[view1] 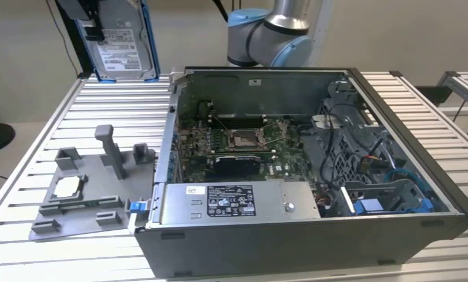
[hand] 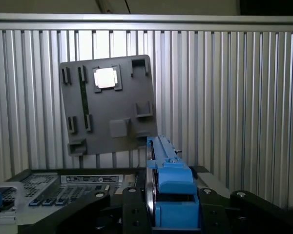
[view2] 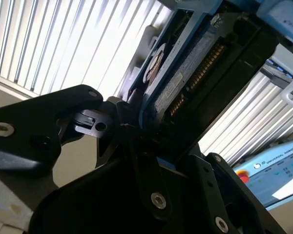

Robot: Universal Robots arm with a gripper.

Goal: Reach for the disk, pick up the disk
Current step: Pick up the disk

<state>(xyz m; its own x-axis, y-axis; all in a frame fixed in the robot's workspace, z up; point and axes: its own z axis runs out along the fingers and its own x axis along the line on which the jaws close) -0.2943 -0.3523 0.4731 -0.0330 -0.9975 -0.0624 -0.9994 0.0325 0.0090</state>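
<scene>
The disk (view1: 124,44) is a flat silver drive with a white label and a blue frame. It hangs upright high above the table's far corner, at the exterior view's left. My gripper (view1: 87,20) is shut on its upper part. In the first wrist view the disk's blue-framed edge (hand: 165,183) stands between the black fingers (hand: 132,207), with my gripper (hand: 162,209) looking down on the table. In the second wrist view the disk (view2: 185,73) runs diagonally, clamped by my gripper (view2: 136,131).
An open computer case (view1: 296,164) fills the middle of the ribbed metal table (view1: 108,106). A grey fixture plate (view1: 85,194) lies at the exterior view's left, with a small square chip (view1: 67,188) on it and upright posts. The arm's base (view1: 269,35) stands behind the case.
</scene>
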